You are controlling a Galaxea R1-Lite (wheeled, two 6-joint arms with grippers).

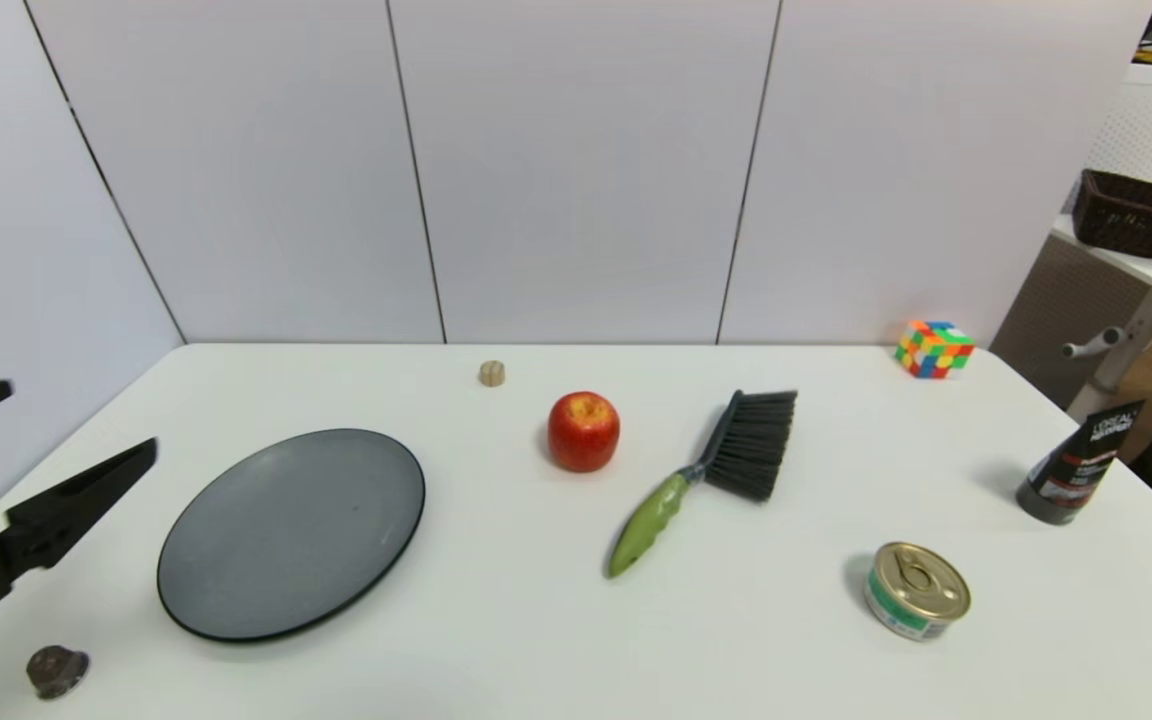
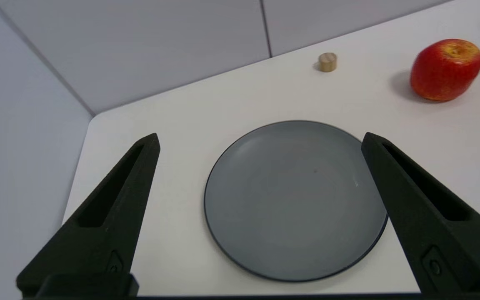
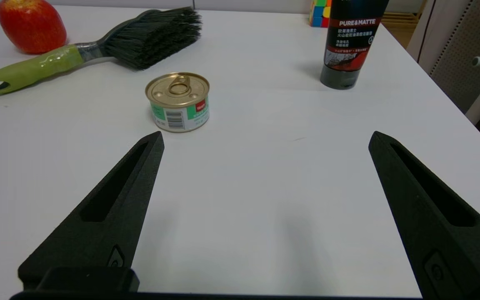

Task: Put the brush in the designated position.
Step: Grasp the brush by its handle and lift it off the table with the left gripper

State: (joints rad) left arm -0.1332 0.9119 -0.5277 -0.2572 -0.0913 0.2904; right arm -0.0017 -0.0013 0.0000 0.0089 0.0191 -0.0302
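Head view first — where does the brush [image 1: 704,478] lie?

— Flat on the white bench [image 1: 536,620], a little right of the middle. Its black bristles point toward the back wall, and the olive-green handle runs toward the near edge and leftward. A red apple [image 1: 583,430] stands just beside it on the left, apart from it.

— And the pincers?

— The left pincer [image 1: 66,425] hangs at the left edge above the bench, fingers spread wide, holding nothing; in its wrist view the dark grey plate [image 2: 296,200] lies on the bench beyond the two fingertips. The right pincer [image 3: 265,139] shows only in its own wrist view, also spread wide and empty, over bare bench short of a small tin can [image 3: 178,101].

— What else is about?

— A black tube [image 1: 1079,465] standing on its cap at the right, a colour cube [image 1: 933,348] at the back right, a small wooden cylinder [image 1: 492,373] near the wall, and a small dark lump [image 1: 56,670] at the near left corner.
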